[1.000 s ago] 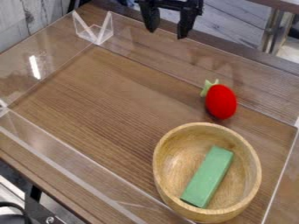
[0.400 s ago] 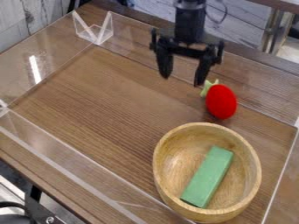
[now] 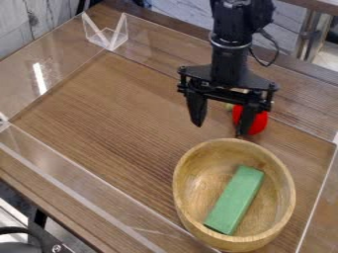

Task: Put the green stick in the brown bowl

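Note:
The green stick [image 3: 236, 200] lies flat inside the brown bowl [image 3: 193, 176], slanted from upper right to lower left. The bowl sits on the wooden table near the front right. My gripper [image 3: 226, 112] hangs just behind the bowl's far rim, pointing straight down, with its black fingers [image 3: 199, 107] spread wide and nothing between them. It is open and apart from the stick.
A red strawberry-like toy [image 3: 251, 120] sits right behind my gripper's finger on the right in the view, partly hidden by it. Clear plastic walls [image 3: 53, 71] run along the left and front of the wooden table [image 3: 106, 109]. A clear folded stand [image 3: 103, 33] sits at the back left.
My gripper has come from the far edge toward the bowl, moving down and to the right in the view, staying open. The stick and bowl have not moved.

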You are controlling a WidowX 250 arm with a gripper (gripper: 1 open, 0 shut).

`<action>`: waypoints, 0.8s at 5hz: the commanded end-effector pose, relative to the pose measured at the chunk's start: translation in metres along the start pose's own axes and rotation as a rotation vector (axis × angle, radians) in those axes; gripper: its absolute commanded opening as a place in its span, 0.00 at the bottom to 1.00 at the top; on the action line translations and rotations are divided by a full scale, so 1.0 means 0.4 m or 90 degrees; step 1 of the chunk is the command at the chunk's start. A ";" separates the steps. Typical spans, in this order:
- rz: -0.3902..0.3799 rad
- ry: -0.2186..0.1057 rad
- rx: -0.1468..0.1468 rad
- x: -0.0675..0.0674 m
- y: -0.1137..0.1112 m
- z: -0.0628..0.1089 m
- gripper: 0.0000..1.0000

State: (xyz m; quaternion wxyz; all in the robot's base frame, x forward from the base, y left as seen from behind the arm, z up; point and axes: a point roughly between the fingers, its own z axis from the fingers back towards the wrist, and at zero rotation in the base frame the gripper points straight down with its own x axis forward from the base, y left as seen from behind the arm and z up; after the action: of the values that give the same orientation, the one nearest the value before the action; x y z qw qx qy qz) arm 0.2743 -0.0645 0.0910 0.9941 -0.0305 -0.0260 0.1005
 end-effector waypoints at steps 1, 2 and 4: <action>0.009 -0.033 -0.017 -0.032 -0.027 0.034 1.00; 0.008 -0.036 -0.024 -0.082 -0.022 0.036 1.00; 0.011 -0.036 -0.031 -0.129 -0.025 0.034 1.00</action>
State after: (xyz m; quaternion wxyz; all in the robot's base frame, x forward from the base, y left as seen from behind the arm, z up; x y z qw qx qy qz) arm 0.2213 -0.0822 0.0939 0.9924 -0.0436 -0.0376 0.1090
